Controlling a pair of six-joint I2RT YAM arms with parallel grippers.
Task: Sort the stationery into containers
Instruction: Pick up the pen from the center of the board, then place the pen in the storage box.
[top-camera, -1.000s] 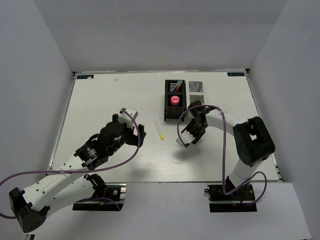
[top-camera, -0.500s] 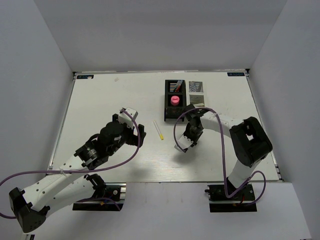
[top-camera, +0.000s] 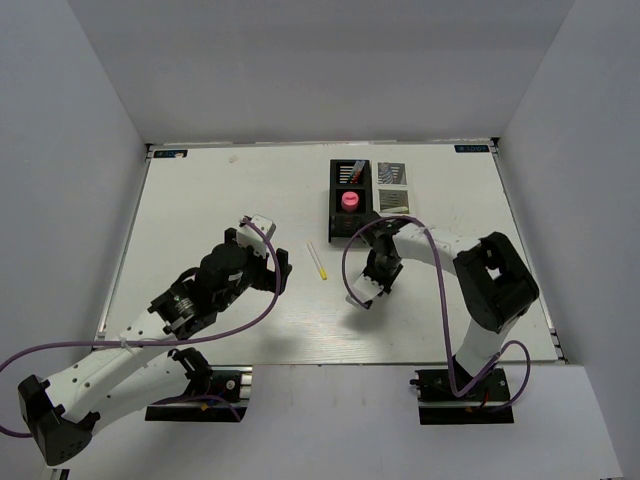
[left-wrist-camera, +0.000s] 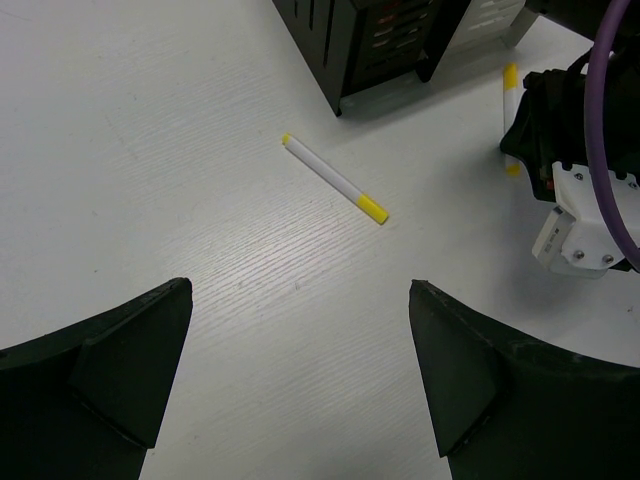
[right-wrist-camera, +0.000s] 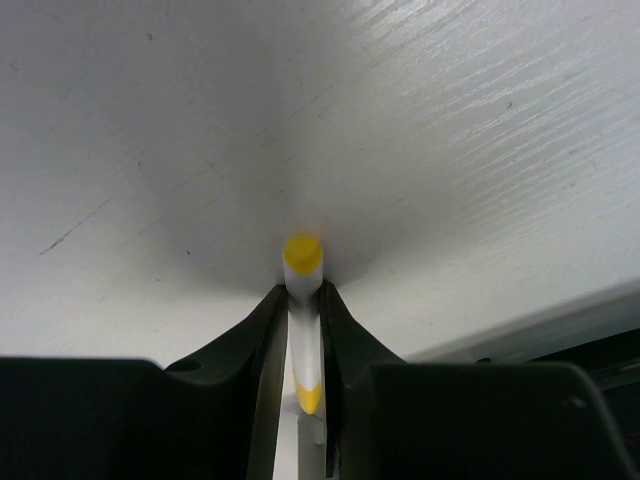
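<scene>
A white-and-yellow pen (top-camera: 317, 260) lies loose on the table left of the containers; it also shows in the left wrist view (left-wrist-camera: 335, 180). My right gripper (right-wrist-camera: 303, 300) is shut on a second white-and-yellow pen (right-wrist-camera: 303, 265), whose yellow tip touches or nearly touches the table. That held pen also shows in the left wrist view (left-wrist-camera: 511, 95). My right gripper (top-camera: 383, 262) is just in front of the black organiser (top-camera: 333, 215), which holds a pink-capped tube (top-camera: 350, 200). The white-grey organiser (top-camera: 392, 185) adjoins it on the right. My left gripper (left-wrist-camera: 300, 330) is open and empty above the table.
The black organiser's slotted wall (left-wrist-camera: 370, 50) stands beyond the loose pen. A purple cable (top-camera: 345, 275) loops off the right arm over the table. White walls enclose the table on three sides.
My right gripper has shifted a little left and toward the front of the organisers. The left arm and the loose pen have not moved.
</scene>
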